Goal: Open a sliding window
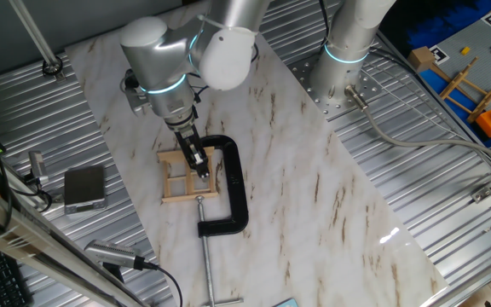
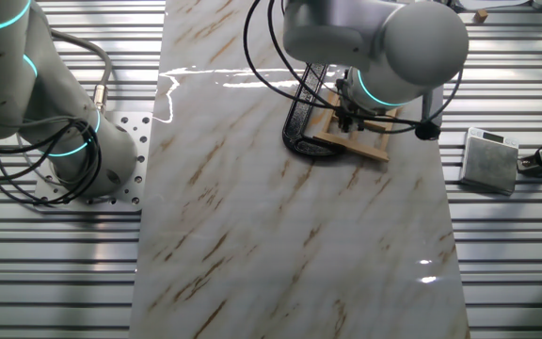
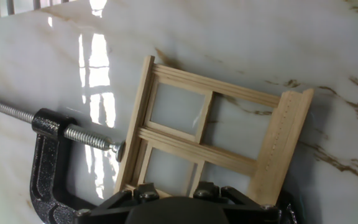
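The sliding window (image 1: 177, 177) (image 2: 370, 141) (image 3: 204, 137) is a small pale wooden frame with cross-bar panes, lying flat on the marble table (image 1: 314, 196). A black C-clamp (image 1: 233, 183) (image 2: 299, 122) (image 3: 48, 155) pins one side of it, its screw tip against the frame's edge. My gripper (image 1: 199, 168) (image 2: 351, 121) (image 3: 176, 190) points down at a slant onto the window, at the side nearest the clamp. In the hand view only the dark finger bases show along the bottom edge, with a pane bar running up between them. The fingertips are hidden, so the gap between them does not show.
A grey metal box (image 1: 85, 188) (image 2: 490, 160) sits on the ribbed surface beside the marble slab. A second arm's base (image 1: 348, 68) (image 2: 83, 160) is bolted at the slab's far side, with cables. A wooden rack with yellow rails (image 1: 467, 85) lies in the corner.
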Motion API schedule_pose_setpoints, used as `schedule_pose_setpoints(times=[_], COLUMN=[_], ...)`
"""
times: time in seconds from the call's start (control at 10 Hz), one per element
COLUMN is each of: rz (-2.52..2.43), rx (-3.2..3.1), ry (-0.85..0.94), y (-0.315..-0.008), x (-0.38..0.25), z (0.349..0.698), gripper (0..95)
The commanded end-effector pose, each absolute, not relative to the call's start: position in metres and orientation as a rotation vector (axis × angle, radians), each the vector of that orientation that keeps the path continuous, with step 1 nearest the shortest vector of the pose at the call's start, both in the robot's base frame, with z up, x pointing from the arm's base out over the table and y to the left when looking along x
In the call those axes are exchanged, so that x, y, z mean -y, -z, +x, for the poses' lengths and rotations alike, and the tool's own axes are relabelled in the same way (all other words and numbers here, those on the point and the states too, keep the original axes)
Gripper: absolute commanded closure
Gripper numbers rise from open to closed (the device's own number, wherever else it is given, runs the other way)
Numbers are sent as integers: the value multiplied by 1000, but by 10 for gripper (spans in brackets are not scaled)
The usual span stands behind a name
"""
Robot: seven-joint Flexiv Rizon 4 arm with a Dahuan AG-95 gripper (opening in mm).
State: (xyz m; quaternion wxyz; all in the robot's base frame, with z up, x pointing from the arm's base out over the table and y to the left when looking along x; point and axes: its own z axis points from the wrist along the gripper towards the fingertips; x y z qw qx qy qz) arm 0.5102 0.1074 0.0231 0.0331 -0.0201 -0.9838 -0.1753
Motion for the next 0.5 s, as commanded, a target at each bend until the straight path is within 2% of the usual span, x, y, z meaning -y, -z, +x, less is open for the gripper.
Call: schedule_pose_setpoints(times=[0.1, 0.5], rz=[-64, -64], rx=[3028, 3036], ry=[539, 545], y=[-22, -21], x=[-108, -113], z=[511, 513], gripper=[570, 570])
